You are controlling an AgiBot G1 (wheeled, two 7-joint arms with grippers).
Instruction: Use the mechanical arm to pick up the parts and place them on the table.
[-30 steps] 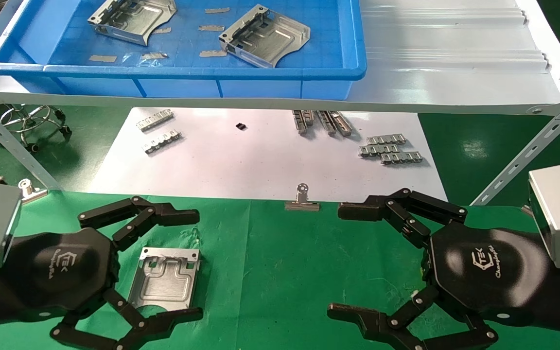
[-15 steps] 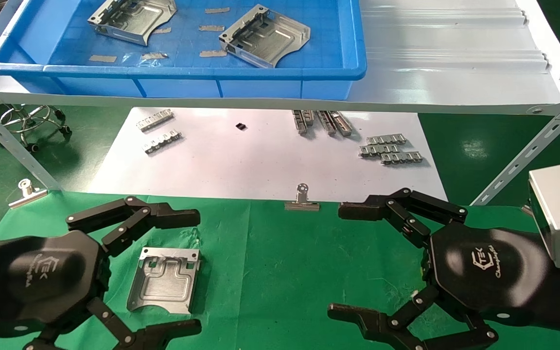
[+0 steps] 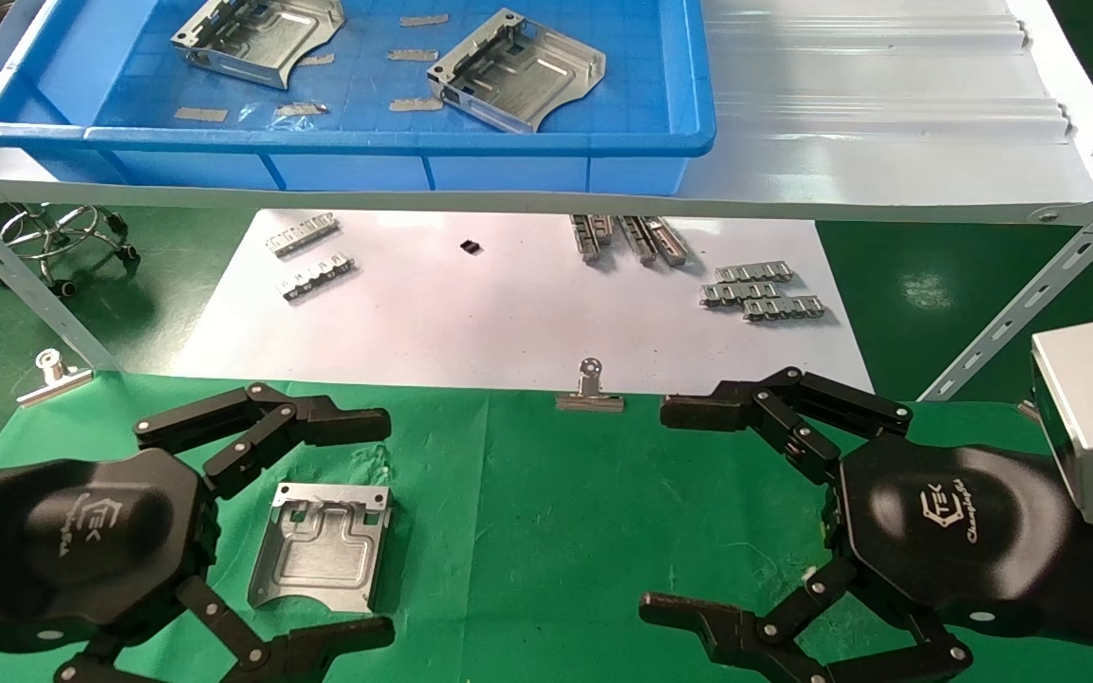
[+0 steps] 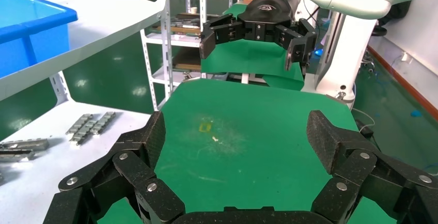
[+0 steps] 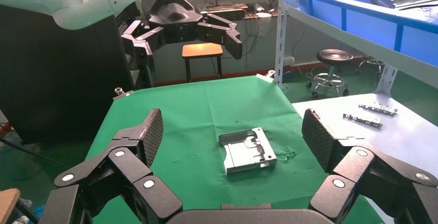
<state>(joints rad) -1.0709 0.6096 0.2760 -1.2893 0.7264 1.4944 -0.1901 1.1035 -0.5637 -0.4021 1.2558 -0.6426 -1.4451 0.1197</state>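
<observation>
One silver part (image 3: 324, 550) lies flat on the table's green cloth (image 3: 527, 531), with nothing gripping it. My left gripper (image 3: 371, 526) is open, its black fingers spread either side of the part's near-left end without touching it. In the left wrist view, the left gripper (image 4: 238, 136) frames only bare cloth. My right gripper (image 3: 675, 510) hangs open over the cloth at the right, empty. The right wrist view shows the part (image 5: 248, 149) beyond the right gripper (image 5: 233, 131). Two more parts (image 3: 257, 28) (image 3: 516, 68) lie in the blue bin.
The blue bin (image 3: 414, 142) sits on a grey shelf (image 3: 888, 142) above the table's far side. Behind the cloth, a white sheet (image 3: 509, 313) carries ridged strips (image 3: 760, 289). Binder clips (image 3: 589, 389) (image 3: 53, 372) hold the cloth's far edge. Slanted shelf struts (image 3: 1011, 313) flank both sides.
My left gripper has risen a little, still over the part, which stays where it lay on the cloth. The right arm has not moved.
</observation>
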